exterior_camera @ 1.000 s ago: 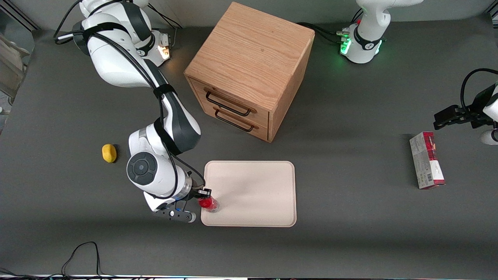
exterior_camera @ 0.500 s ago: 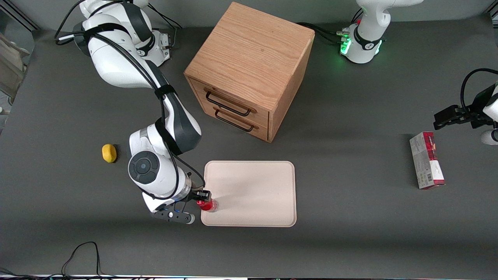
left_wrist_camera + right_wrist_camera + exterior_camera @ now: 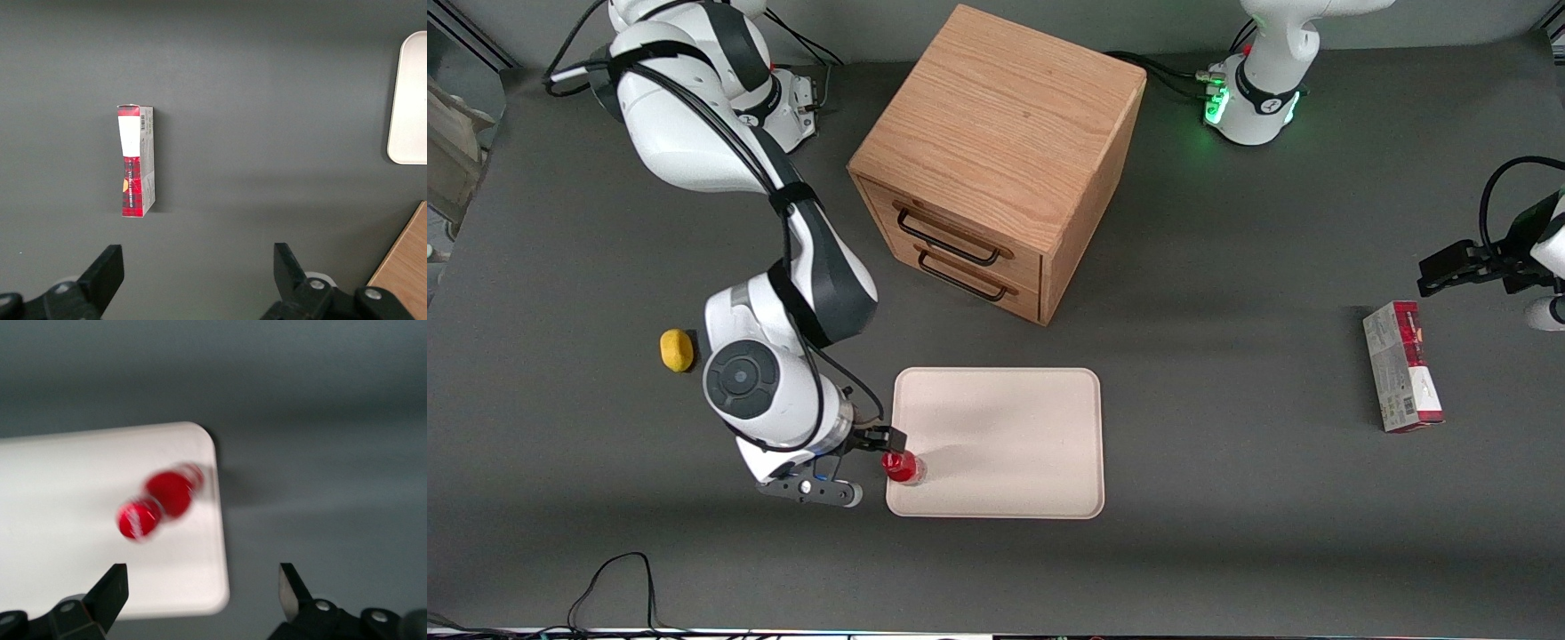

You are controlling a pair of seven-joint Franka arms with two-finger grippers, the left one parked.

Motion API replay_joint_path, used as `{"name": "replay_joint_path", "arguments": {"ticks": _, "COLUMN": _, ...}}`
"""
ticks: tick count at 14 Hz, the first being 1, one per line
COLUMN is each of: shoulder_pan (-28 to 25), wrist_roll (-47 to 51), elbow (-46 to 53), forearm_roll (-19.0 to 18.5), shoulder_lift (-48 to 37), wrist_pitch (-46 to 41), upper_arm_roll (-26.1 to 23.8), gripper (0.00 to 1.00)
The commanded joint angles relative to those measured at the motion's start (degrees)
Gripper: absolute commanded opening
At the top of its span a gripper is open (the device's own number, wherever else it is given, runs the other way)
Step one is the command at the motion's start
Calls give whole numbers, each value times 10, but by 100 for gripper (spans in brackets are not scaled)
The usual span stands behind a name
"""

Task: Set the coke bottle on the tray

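Observation:
The coke bottle [image 3: 901, 467], small and red with a red cap, stands upright on the cream tray [image 3: 1005, 444], in its corner nearest the front camera at the working arm's end. In the right wrist view the coke bottle [image 3: 160, 503] shows from above on the tray [image 3: 60, 520], close to its rounded corner. My gripper [image 3: 874, 442] hangs just off that tray edge, above and beside the bottle, apart from it. In the wrist view the gripper [image 3: 203, 583] is open with nothing between its fingers.
A wooden drawer cabinet [image 3: 996, 160] stands farther from the front camera than the tray. A yellow lemon [image 3: 677, 350] lies toward the working arm's end. A red-and-grey carton [image 3: 1402, 366] lies toward the parked arm's end and shows as the carton [image 3: 135, 163] in the left wrist view.
My gripper has let go of the coke bottle and drawn up and away from the tray toward the working arm's end. The bottle stays standing on the tray.

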State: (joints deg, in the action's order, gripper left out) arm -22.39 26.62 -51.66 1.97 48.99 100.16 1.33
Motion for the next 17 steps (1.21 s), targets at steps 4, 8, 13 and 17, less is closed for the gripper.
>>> {"name": "replay_joint_path", "arguments": {"ticks": 4, "shoulder_pan": 92, "wrist_roll": -224, "elbow": -345, "forearm_roll": 1, "shoulder_lift": -273, "wrist_pitch": 12, "upper_arm_roll": 1, "gripper": 100}}
{"name": "replay_joint_path", "arguments": {"ticks": 8, "shoulder_pan": 128, "wrist_roll": -343, "elbow": -572, "forearm_roll": -1, "shoulder_lift": -468, "wrist_pitch": 63, "upper_arm_roll": 47, "gripper": 100}}
{"name": "replay_joint_path", "arguments": {"ticks": 13, "shoulder_pan": 127, "wrist_roll": -380, "elbow": -586, "forearm_roll": -4, "shoulder_lift": -545, "wrist_pitch": -3, "upper_arm_roll": 96, "gripper": 100}}
{"name": "replay_joint_path", "arguments": {"ticks": 17, "shoulder_pan": 126, "wrist_roll": -372, "elbow": -559, "forearm_roll": -4, "shoulder_lift": -540, "wrist_pitch": -5, "upper_arm_roll": 95, "gripper": 100}}
